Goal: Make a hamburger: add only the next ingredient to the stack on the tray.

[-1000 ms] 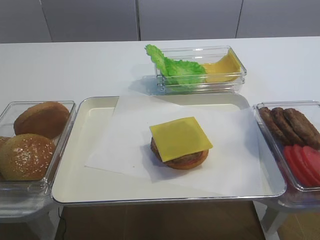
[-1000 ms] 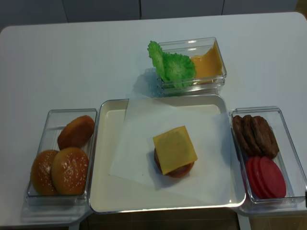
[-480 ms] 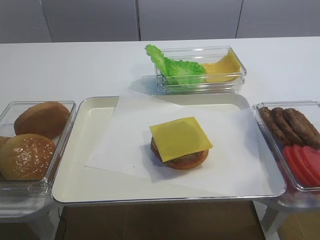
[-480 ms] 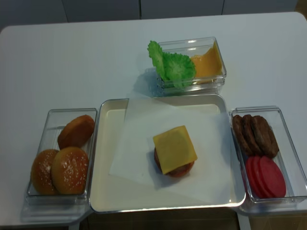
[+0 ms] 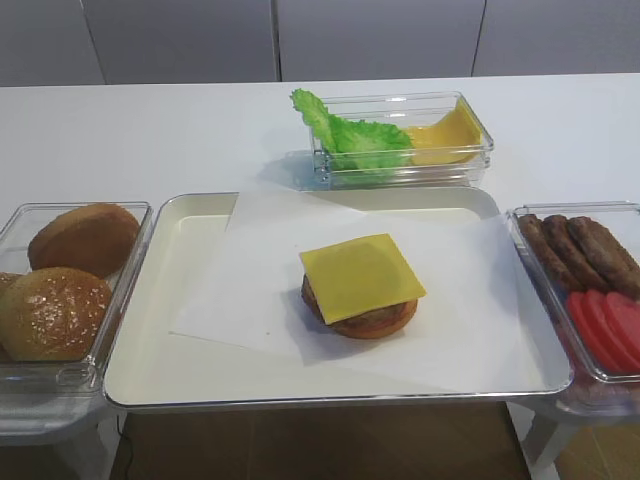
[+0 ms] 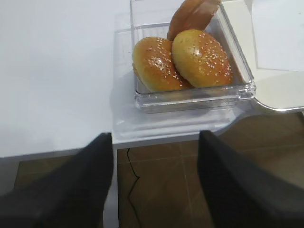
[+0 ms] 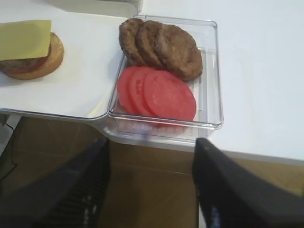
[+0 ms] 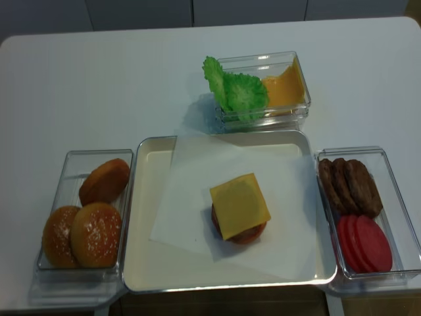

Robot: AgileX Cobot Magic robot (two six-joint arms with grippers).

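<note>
A: Where was the thin square slice of pale yellow cheese (image 5: pixel 361 276)?

B: Near the middle of the frame, lying flat on the stack (image 5: pixel 372 318) of brown patty over orange-tan bun half, its corners overhanging. The stack sat on the white paper sheet (image 5: pixel 290 290) lining the large cream rectangular tray (image 5: pixel 170 350).

A: And around the tray?

B: In the high view, a clear plastic bin (image 5: pixel 20 225) at the left edge held domed brown buns (image 5: pixel 52 312). Another clear bin (image 5: pixel 628 378) at the right edge held oval brown patties (image 5: pixel 580 250) toward the top and round red tomato slices (image 5: pixel 605 325) below them. Above the tray, a third clear bin (image 5: pixel 400 175) held a ruffled green lettuce leaf (image 5: pixel 345 135) and more yellow cheese (image 5: pixel 445 132). All rested on the white surface (image 5: pixel 150 130).

A: The end effectors?

B: The right end effector (image 7: pixel 149 185) hung off the surface's near edge, at the bottom of its wrist view below the tomato bin, its dark fingers (image 7: pixel 228 190) spread wide, gripping nothing. The left end effector (image 6: pixel 154 185) hung likewise below the bun bin, fingers (image 6: pixel 71 190) wide apart, empty.
</note>
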